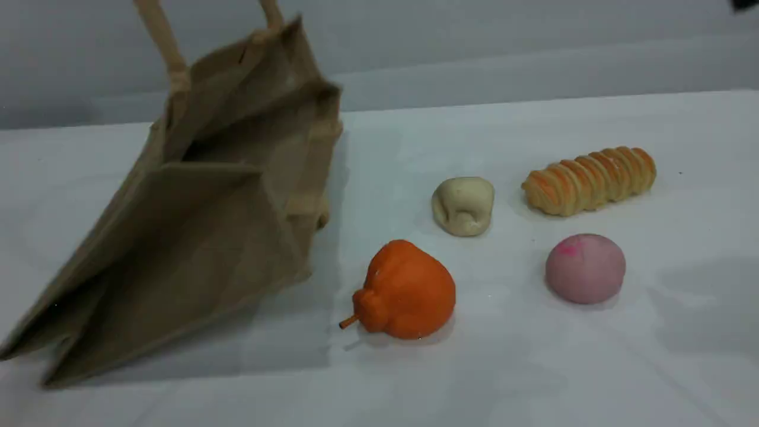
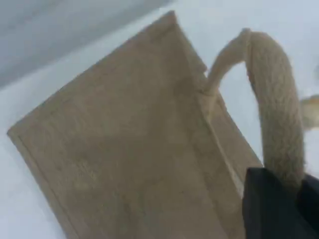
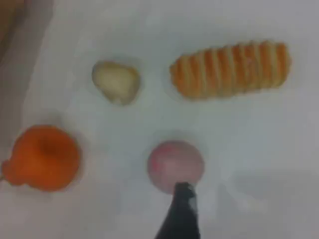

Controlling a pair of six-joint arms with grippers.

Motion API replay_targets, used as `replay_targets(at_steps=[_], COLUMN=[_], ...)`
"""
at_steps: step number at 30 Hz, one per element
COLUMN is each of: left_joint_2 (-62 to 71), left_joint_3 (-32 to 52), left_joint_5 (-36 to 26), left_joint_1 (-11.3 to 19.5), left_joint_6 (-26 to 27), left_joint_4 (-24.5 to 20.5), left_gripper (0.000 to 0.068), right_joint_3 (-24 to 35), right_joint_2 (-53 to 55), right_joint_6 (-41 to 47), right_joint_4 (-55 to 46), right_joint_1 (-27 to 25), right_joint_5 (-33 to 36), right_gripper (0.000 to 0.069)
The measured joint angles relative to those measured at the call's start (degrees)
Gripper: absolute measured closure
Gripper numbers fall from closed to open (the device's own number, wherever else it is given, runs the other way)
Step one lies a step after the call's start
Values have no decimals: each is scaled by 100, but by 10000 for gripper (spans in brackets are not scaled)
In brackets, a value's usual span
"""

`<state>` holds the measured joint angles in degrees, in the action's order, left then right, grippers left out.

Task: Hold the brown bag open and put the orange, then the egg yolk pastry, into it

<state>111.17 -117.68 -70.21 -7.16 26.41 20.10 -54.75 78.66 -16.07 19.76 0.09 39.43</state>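
Observation:
The brown bag [image 1: 201, 237] hangs tilted at the left, its bottom corner on the table and its mouth partly spread. My left gripper [image 2: 279, 199] is shut on one beige handle [image 2: 279, 109] and sits above the scene view's top edge. The orange [image 1: 409, 290] lies just right of the bag, its stem toward the left. The egg yolk pastry [image 1: 463, 205] rests behind the orange. In the right wrist view the orange [image 3: 45, 158] and pastry [image 3: 116, 81] lie left of my right gripper's single visible fingertip [image 3: 182, 211], which hovers by the pink ball and holds nothing.
A golden ridged bread roll [image 1: 590, 179] lies at the back right, with a pink ball [image 1: 585, 268] in front of it. The white table [image 1: 533, 367] runs to a grey wall behind. A dark bit of the right arm [image 1: 744, 5] shows at the top right corner.

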Motion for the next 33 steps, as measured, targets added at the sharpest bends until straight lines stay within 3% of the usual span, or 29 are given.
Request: replay_targets(at_steps=[3, 9, 13, 18, 24, 33], left_joint_2=[0, 0, 0, 0, 0, 0], left_joint_3=[-127, -133, -133, -133, -133, -133], left_joint_5=[18, 18, 18, 18, 18, 30], left_joint_1=[0, 0, 0, 0, 0, 0], left_joint_6=[479, 1534, 2344, 3196, 3768, 3768], left_joint_4=[280, 372, 739, 1127, 1497, 1528], left_gripper=[591, 591, 591, 591, 591, 591], right_joint_3=[0, 0, 0, 0, 0, 0], right_joint_2=[352, 920, 1231, 1590, 2090, 2772], right_joint_6=[-430, -1542, -2282, -2731, -2771, -2759], right_joint_4=[404, 1385, 2047, 2295, 2275, 2317], right_joint_1=[0, 0, 17, 353, 876, 1490], right_joint_5=[47, 501, 699, 712, 287, -333], right_gripper=[113, 113, 113, 113, 113, 113])
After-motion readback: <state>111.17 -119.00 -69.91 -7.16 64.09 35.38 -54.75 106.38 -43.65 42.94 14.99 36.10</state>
